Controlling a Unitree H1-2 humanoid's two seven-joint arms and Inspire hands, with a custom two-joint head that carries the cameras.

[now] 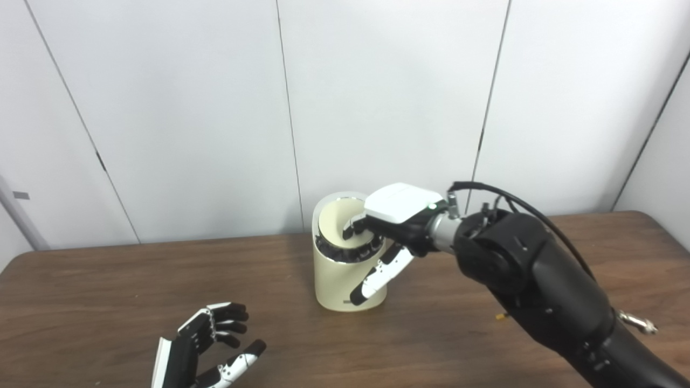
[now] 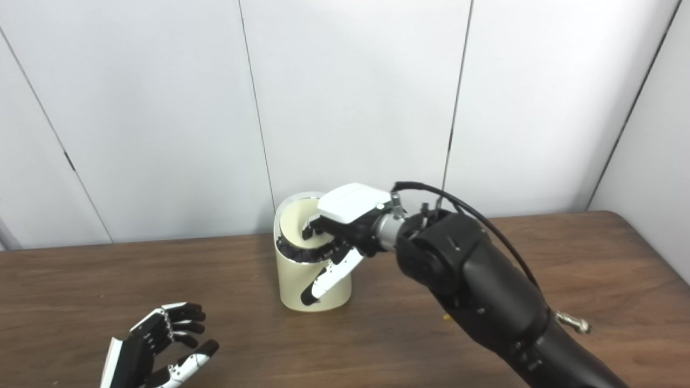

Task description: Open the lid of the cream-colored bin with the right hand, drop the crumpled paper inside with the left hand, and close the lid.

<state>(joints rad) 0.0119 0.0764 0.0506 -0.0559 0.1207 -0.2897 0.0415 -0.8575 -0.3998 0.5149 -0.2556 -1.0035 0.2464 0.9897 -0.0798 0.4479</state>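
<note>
The cream-colored bin (image 1: pixel 345 285) stands upright at the middle of the brown table. Its lid (image 1: pixel 333 218) is tilted up at the back, showing the dark ring of the opening (image 1: pixel 345 252). My right hand (image 1: pixel 396 221) is at the bin's top. Its fingers (image 1: pixel 353 226) curl against the raised lid's face, and its thumb (image 1: pixel 380 275) hangs down in front of the bin's wall. My left hand (image 1: pixel 207 345) rests low at the front left, palm facing inward, open and holding nothing. No crumpled paper shows in either view, and the bin's inside is hidden.
White wall panels stand close behind the table (image 1: pixel 108 291). A tiny yellowish bit (image 1: pixel 501 317) lies on the wood beside my right forearm. The table's right corner (image 1: pixel 647 215) is rounded.
</note>
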